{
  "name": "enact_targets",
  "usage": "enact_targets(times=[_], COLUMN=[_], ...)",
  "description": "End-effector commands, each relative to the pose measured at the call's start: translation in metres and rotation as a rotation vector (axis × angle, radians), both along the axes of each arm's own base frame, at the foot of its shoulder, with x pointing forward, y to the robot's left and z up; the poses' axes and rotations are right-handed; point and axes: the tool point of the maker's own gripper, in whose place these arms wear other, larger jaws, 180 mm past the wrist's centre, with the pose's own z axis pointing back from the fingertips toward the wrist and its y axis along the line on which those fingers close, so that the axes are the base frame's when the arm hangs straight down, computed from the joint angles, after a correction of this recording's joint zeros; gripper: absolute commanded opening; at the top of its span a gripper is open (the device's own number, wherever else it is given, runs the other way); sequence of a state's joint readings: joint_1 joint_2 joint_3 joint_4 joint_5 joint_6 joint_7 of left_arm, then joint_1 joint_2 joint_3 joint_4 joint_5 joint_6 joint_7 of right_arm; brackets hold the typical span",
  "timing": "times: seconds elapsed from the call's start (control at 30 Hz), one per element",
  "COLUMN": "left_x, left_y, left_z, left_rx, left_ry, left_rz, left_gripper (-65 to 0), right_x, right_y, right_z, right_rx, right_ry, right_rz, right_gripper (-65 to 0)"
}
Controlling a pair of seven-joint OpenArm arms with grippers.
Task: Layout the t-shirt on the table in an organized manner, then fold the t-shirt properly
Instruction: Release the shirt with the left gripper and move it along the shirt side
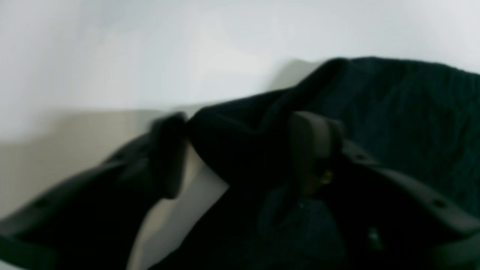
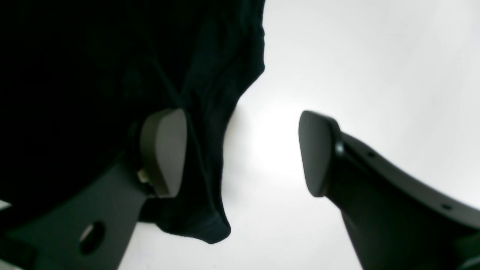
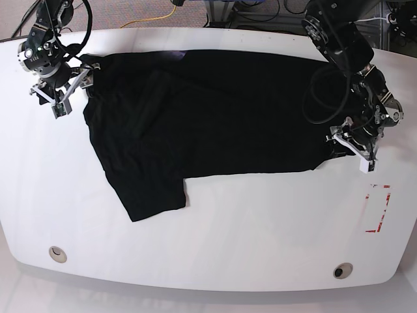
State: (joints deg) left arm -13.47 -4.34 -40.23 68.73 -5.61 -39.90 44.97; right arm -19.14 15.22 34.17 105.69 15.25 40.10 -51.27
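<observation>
1. Base view: your t-shirt [image 3: 215, 111] lies spread across the upper half of the white desk [image 3: 215, 241], a sleeve hanging toward 7 o'clock.
2. Your right gripper [image 2: 240, 153] sits at the shirt's 9 o'clock edge; its fingers [image 2: 165, 150] stand apart, one over the cloth, one over bare desk.
3. Your left gripper [image 1: 243, 150] is at the 3 o'clock hem, fingers [image 1: 313, 142] astride a raised fold; they do not pinch it yet.

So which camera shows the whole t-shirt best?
The base view: the t-shirt lies spread across the table, one sleeve sticking out. The left wrist view shows only bunched cloth; the right wrist view shows only one edge.
</observation>
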Motion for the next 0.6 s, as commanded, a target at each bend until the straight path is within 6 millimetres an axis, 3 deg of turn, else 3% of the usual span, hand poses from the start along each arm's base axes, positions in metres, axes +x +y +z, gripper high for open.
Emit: enact_targets(times=[0.0, 0.57], left_x=[0.011, 0.020], left_y=[0.005, 0.007], left_z=[0.014, 0.024], left_rx=[0.014, 0.020], left_ry=[-0.040, -0.068], left_rz=[0.001, 0.003], left_gripper=[-39.3, -63.3], right_x=[0.006, 0.000], right_y=[-0.004, 0.001], right_z=[0.010, -0.003], right_rx=[-0.013, 0.027], right_ry=[-0.037, -0.011], right_rz=[0.007, -0.016], right_gripper=[-20.5, -20.5])
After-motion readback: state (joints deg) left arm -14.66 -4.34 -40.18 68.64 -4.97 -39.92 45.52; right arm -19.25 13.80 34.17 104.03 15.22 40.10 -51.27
